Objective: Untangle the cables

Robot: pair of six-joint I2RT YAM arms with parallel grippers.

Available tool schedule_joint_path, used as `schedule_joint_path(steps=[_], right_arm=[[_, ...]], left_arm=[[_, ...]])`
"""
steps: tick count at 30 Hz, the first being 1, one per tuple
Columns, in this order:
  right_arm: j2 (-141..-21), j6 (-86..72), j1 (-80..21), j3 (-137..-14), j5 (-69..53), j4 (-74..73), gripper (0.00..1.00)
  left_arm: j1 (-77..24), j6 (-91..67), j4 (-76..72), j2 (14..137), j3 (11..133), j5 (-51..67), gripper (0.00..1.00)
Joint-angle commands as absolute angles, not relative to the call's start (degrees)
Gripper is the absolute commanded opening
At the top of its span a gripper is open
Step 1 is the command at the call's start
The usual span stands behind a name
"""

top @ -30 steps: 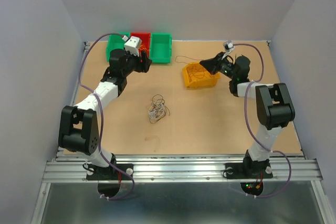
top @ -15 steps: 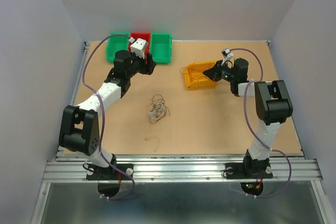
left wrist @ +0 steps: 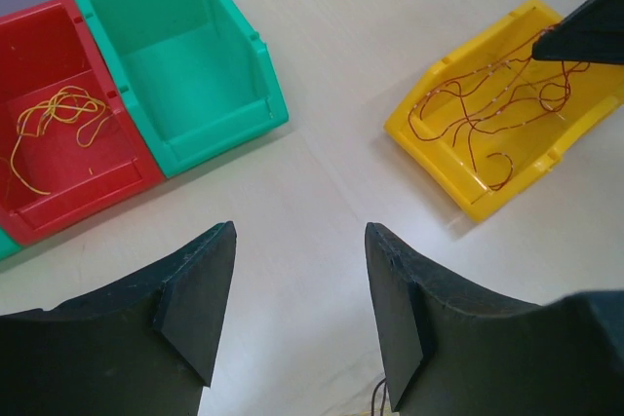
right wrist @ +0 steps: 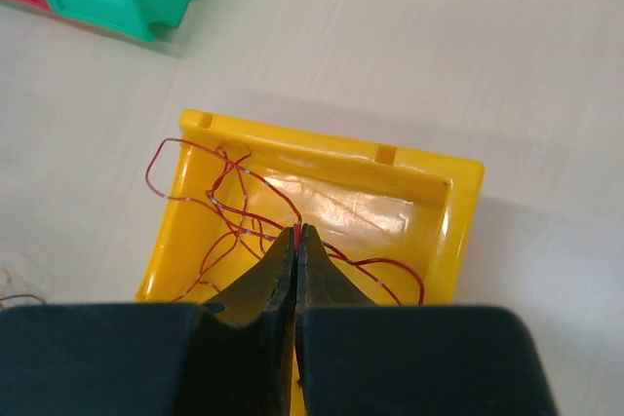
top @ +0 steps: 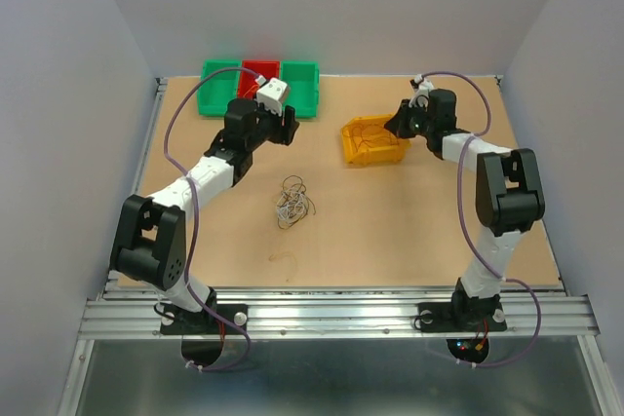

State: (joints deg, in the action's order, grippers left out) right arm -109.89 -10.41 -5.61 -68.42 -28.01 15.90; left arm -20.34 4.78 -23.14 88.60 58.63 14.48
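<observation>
A knot of cables lies unsorted mid-surface; a red wire fills the yellow bin far right, an orange wire the back-left red bin. The right gripper pinches the red wire; the left gripper hangs spread, empty. The left gripper has swung right off the red bin; the strand trailing outside the yellow bin is gone.

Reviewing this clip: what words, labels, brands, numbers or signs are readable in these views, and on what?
No readable text in any view.
The red plastic bin, the green plastic bin beside it and the yellow plastic bin show no labels or markings.
</observation>
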Motion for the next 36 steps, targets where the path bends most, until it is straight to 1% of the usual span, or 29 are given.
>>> schedule_joint_path(steps=[1, 4, 7, 8, 9, 14, 22, 26, 28, 29, 30, 31, 36], right_arm=[[-110.56, -6.42, -9.39, -76.28, -17.94, 5.83, 0.01], [-112.84, -4.93, -11.94, -80.5, -12.59, 1.6, 0.01], [-115.82, -3.69, -14.41, -85.15, -1.98, -7.43, 0.01], [-116.62, -3.69, -14.94, -86.38, -1.93, -9.04, 0.01], [-117.41, -3.26, -15.46, -87.53, 2.59, -10.53, 0.01], [-123.21, -2.99, -17.23, -94.74, 9.74, -18.01, 0.01], [-128.75, -2.99, -17.23, -98.26, 11.95, -19.34, 0.01], [-127.63, -3.25, -17.31, -98.26, 12.22, -19.34, 0.01], [-126.04, -4.04, -17.4, -97.56, 12.48, -19.34, 0.04], [-124.12, -4.3, -17.4, -97.3, 12.57, -19.25, 0.08], [-123.23, -4.48, -17.49, -96.95, 13.0, -19.25, 0.1], [-122.27, -5.09, -17.75, -96.51, 13.36, -19.25, 0.15], [-116.73, -5.97, -18.81, -94.22, 15.99, -19.25, 0.25]], left_arm=[[-20.92, 6.59, -24.52, 87.8, 59.59, 12.31, 0.66], [-21.01, 6.68, -24.43, 87.98, 59.68, 12.13, 0.66], [-21.09, 6.85, -24.08, 88.15, 59.77, 12.13, 0.66], [-21.18, 6.86, -24.0, 88.15, 59.94, 12.13, 0.66], [-21.27, 7.03, -23.91, 88.24, 59.94, 11.95, 0.66], [-21.44, 7.21, -23.38, 88.59, 60.21, 11.69, 0.66], [-21.8, 7.47, -23.03, 88.94, 60.47, 11.34, 0.66], [-21.97, 7.73, -22.68, 89.12, 60.82, 11.43, 0.66], [-22.06, 7.91, -22.41, 89.3, 60.91, 11.34, 0.66], [-22.06, 8.0, -22.33, 89.3, 61.0, 11.25, 0.66], [-22.15, 8.0, -22.24, 89.3, 61.0, 11.08, 0.66], [-22.24, 8.09, -22.24, 89.38, 61.0, 11.07, 0.66], [-22.32, 8.09, -22.06, 88.95, 60.91, 10.99, 0.66]])
